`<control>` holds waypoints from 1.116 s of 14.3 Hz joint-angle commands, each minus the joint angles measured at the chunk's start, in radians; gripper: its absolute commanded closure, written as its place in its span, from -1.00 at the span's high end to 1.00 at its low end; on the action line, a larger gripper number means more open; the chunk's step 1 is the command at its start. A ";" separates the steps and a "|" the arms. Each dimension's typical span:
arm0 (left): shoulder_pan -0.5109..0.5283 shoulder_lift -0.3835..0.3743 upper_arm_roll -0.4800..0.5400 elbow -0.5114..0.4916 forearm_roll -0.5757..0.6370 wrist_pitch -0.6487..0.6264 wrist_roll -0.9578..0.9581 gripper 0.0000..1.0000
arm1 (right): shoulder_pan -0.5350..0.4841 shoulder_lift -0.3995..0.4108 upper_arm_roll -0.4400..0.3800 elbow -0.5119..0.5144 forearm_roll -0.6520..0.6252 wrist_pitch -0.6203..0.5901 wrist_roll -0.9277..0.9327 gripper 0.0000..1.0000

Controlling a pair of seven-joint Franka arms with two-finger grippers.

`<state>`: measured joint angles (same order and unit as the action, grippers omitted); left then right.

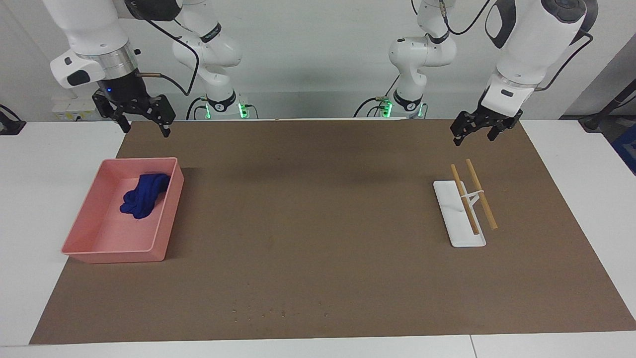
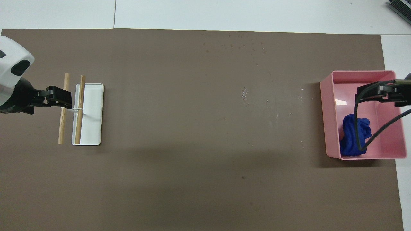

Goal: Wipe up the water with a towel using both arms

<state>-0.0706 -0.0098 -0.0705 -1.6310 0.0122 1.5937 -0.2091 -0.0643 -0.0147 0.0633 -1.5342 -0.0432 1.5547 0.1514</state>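
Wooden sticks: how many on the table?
2. Both lie side by side at the left arm's end, propped on a small white rack: one stick over the white tray, the other stick just off its edge, over the mat.

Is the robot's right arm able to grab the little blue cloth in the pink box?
Probably yes. The right gripper hangs open in the air near the pink plastic tray, whose top is open. The bunched royal-blue towel lies uncovered inside, with nothing over it.

A white table [image 1: 35, 209] carries a brown rectangular mat [image 1: 318, 223], bearing a pink plastic tray [image 1: 164, 219], a flat white rectangular stand [image 1: 449, 214] and scattered water droplets [image 2: 247, 93].
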 commanded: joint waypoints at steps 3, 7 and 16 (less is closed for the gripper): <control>-0.008 -0.021 0.009 -0.030 0.009 0.017 0.007 1.00 | 0.055 0.010 -0.059 0.014 0.020 -0.094 0.005 1.00; -0.009 -0.019 0.009 -0.026 0.009 0.017 0.004 1.00 | 0.063 0.010 -0.054 0.016 0.020 -0.090 0.008 1.00; 0.000 -0.025 0.009 -0.035 0.009 0.026 0.008 1.00 | 0.057 0.004 -0.046 -0.003 0.037 -0.085 0.005 1.00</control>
<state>-0.0712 -0.0099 -0.0680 -1.6318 0.0122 1.5948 -0.2091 -0.0029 -0.0118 0.0175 -1.5350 -0.0255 1.4746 0.1514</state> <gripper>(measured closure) 0.000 0.000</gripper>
